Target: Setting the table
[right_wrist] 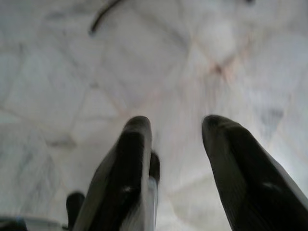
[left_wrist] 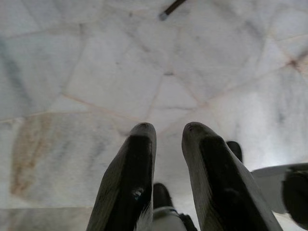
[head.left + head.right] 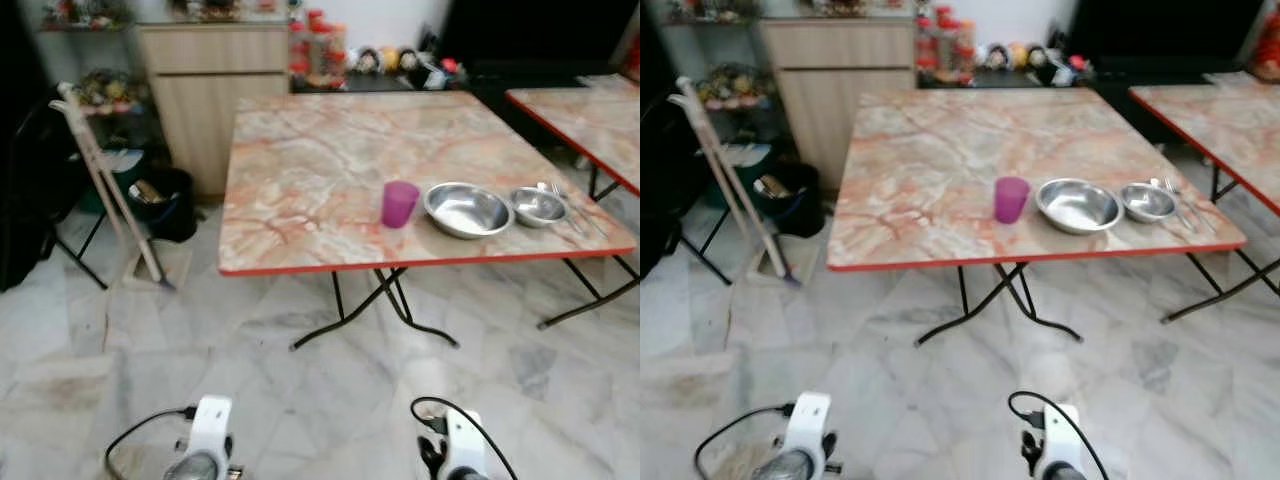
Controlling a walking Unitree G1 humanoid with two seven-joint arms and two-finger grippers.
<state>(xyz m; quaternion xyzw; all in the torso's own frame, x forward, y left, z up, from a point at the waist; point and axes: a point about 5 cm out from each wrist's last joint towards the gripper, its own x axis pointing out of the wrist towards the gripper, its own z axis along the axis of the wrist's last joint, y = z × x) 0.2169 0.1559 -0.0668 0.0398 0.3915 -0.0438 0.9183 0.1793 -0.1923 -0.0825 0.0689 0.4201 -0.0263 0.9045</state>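
Observation:
A folding table (image 3: 320,170) with a marbled pink top and red edge stands ahead of me. Near the middle of its front edge a purple cup (image 3: 399,203) stands upright. To the right of the cup sit a large steel bowl (image 3: 467,209), then a small steel bowl (image 3: 538,206), then metal cutlery (image 3: 570,208) lying flat. Both arms hang low over the floor, well short of the table. My left gripper (image 2: 168,132) points down at the tiles with a narrow gap between its fingers. The right gripper (image 1: 175,125) is open wider, and neither holds anything.
A second table (image 3: 585,115) of the same kind stands at the right. A wooden cabinet (image 3: 210,90) is at the back left, with a dark bin (image 3: 165,200) and a leaning mop or rack (image 3: 105,180) near it. White marble floor (image 3: 300,400) lies between me and the table.

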